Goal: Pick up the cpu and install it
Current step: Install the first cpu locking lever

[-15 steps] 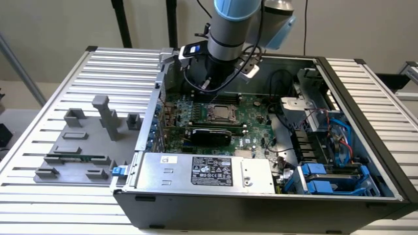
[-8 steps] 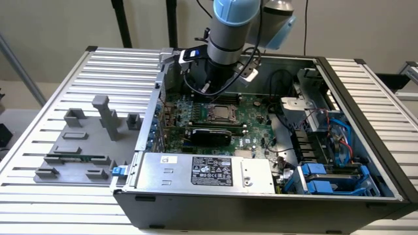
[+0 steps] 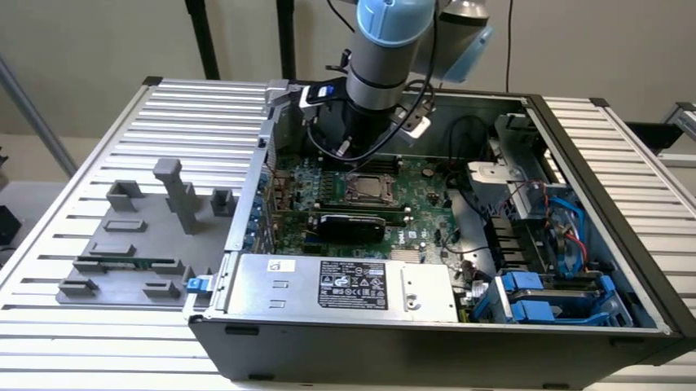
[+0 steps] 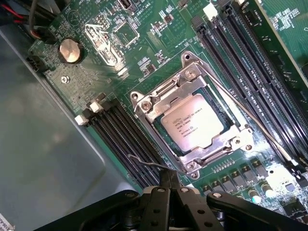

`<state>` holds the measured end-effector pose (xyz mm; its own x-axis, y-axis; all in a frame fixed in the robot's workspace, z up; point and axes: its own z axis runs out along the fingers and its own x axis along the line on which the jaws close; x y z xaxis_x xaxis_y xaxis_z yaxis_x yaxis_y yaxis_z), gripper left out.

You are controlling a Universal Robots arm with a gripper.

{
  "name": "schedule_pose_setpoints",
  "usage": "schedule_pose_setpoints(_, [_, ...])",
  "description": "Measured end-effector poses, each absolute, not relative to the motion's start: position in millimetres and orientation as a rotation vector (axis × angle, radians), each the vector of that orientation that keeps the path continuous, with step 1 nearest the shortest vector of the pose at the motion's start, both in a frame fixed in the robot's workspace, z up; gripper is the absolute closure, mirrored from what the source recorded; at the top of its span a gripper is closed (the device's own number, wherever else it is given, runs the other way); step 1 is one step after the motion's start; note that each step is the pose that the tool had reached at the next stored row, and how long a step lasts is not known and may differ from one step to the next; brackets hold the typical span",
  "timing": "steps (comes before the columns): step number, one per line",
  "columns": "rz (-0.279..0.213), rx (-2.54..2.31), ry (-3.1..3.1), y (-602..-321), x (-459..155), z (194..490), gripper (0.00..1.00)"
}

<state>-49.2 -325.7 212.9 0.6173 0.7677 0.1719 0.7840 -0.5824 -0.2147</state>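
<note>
The cpu, a small square chip with a silver top and printed text, lies flat inside the silver metal socket frame on the green motherboard. From the exterior view it is a pale square in the middle of the board inside the open computer case. My gripper hangs just above the socket's edge, its two black fingers pressed together and holding nothing. In the exterior view the gripper sits just behind the socket, apart from the chip. Thin wire levers run along the frame.
Black memory slots flank the socket on both sides. A big silver box with a black label fills the case front. Cables and blue drive brackets crowd the exterior view's right. A grey fixture with a green memory stick lies outside on the left.
</note>
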Motion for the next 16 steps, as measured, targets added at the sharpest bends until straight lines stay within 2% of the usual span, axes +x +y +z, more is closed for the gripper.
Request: schedule_pose_setpoints(16, [-0.085,-2.578,-1.265,-323,-36,203,0.89])
